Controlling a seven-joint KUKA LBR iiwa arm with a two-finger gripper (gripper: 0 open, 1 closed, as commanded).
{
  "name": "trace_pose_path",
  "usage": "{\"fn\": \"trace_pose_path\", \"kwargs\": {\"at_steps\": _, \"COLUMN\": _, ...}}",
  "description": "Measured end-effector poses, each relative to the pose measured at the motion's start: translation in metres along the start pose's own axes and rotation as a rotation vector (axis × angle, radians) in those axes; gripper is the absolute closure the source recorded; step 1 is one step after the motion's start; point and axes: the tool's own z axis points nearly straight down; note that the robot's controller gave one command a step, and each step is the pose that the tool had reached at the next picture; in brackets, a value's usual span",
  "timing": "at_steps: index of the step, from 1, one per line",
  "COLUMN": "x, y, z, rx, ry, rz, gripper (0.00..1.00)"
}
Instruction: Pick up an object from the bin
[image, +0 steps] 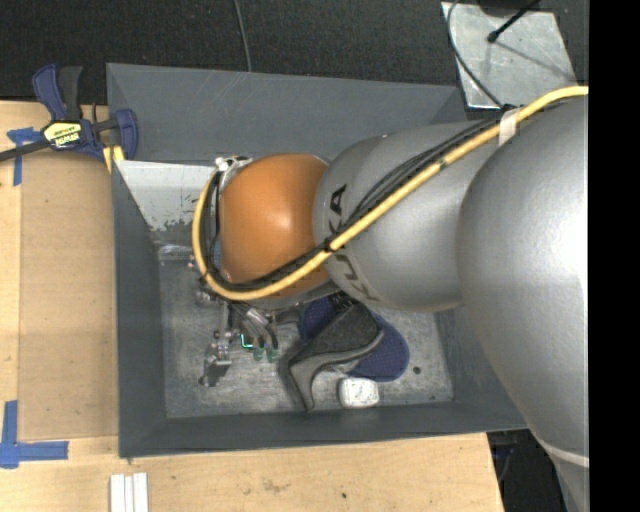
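Observation:
My gripper (232, 342) reaches down under the arm's orange cover to the bin floor in the left half of the bin, its metal parts close to the bare floor. Just to its right lies a dark grey, curved shoe-like thing (335, 352) with a blue lining (392, 356). A small white block (358, 392) rests against that thing's front end, near the bin's front wall. Nothing can be made out between the gripper's parts.
The arm and its orange cover hide the middle and back of the bin. Bare grey floor shows at the front left, and the bin's left and front walls are near the gripper.

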Motion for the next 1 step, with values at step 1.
{"fn": "trace_pose_path", "kwargs": {"at_steps": 1, "x": -0.1053, "y": -0.0694, "z": 0.0222, "rx": 0.002, "ry": -0.013, "rz": -0.029, "gripper": 0.00}}
